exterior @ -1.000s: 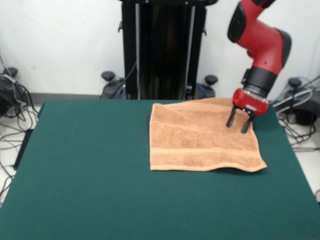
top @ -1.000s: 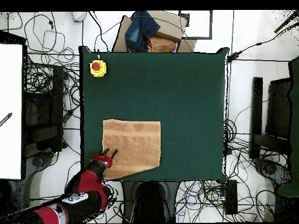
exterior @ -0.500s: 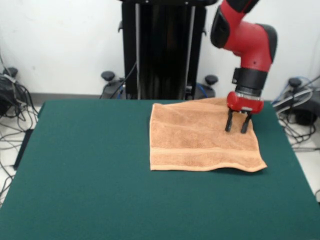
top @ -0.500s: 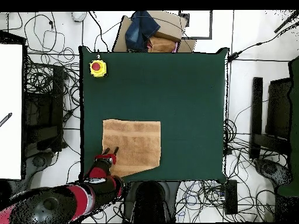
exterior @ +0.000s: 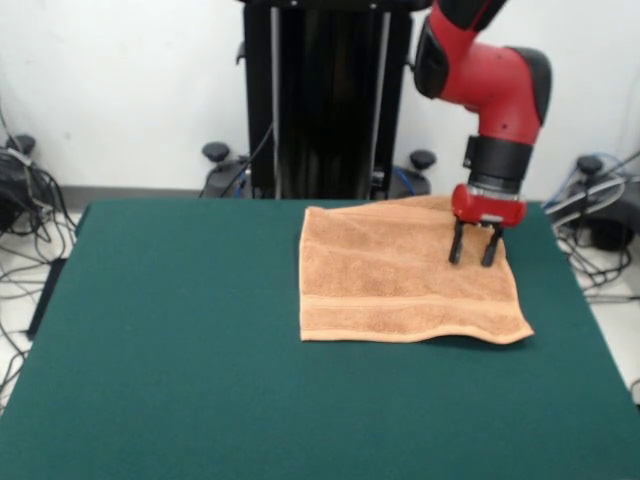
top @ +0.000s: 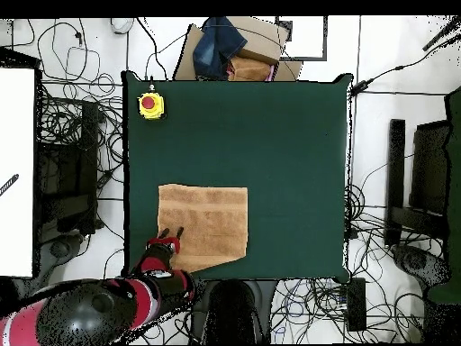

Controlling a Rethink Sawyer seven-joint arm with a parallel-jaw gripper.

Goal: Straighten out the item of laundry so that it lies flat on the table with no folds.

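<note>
The orange-tan towel (exterior: 400, 275) lies spread on the dark green table (exterior: 180, 330), at its far right in the front view. A woven band runs near its front edge. Its front right corner lifts slightly off the felt. In the overhead view the towel (top: 212, 221) sits at the table's (top: 288, 162) lower left, its bottom edge slanting. My gripper (exterior: 474, 262) is open and empty, fingers pointing down just above the towel's far right part. In the overhead view the gripper (top: 171, 236) is over the towel's bottom left corner.
A yellow box with a red button (top: 150, 104) stands on the table's top left corner in the overhead view. The black pedestal (exterior: 325, 100) stands behind the table. Cables lie on the floor all round. Cardboard and blue cloth (top: 230, 50) lie beyond the table.
My arm has swung left in the front view, and the gripper moved from the towel's right edge to a little further over the towel. The towel has not moved.
</note>
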